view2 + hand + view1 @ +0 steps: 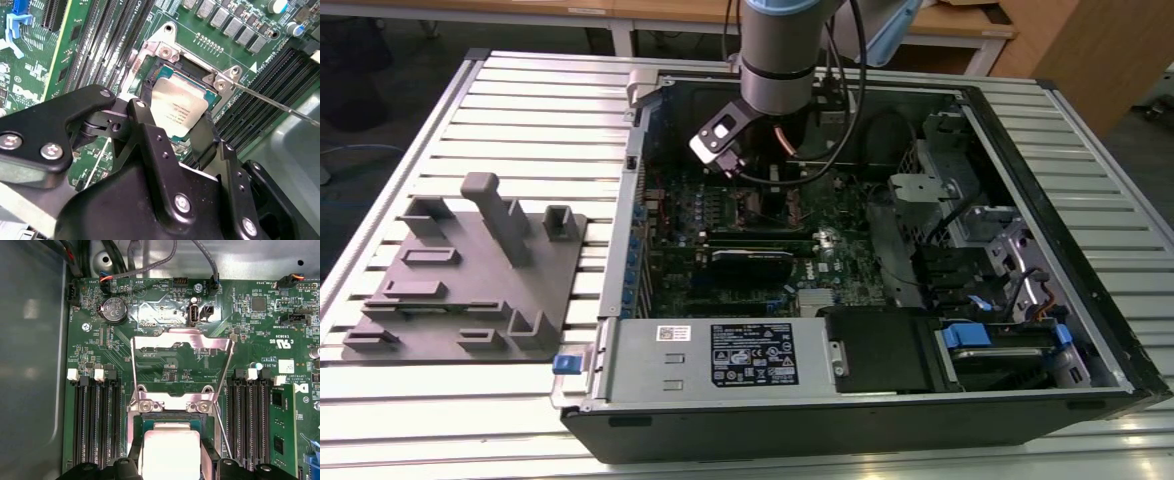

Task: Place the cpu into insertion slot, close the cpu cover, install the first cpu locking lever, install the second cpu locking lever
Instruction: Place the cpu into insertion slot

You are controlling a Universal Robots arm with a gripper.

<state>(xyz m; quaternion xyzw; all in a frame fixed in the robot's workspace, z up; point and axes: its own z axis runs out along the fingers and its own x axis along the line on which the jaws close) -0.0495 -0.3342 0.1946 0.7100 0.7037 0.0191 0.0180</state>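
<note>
Pinching the cpu (182, 111) by two opposite edges in the pincer (176, 131), right at the socket (167, 70), mid motherboard (240, 340), inside open computer case (1067, 200) on the desk (520, 90). With cover (182, 342) swung back off the socket, thin lever rod (280, 105) unlatched beside.

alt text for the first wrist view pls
A silvery square chip sits at the socket of a green motherboard, with the black claw over it. The socket's metal cover frame is flipped open beyond it, and rows of black memory slots flank the socket.
</note>
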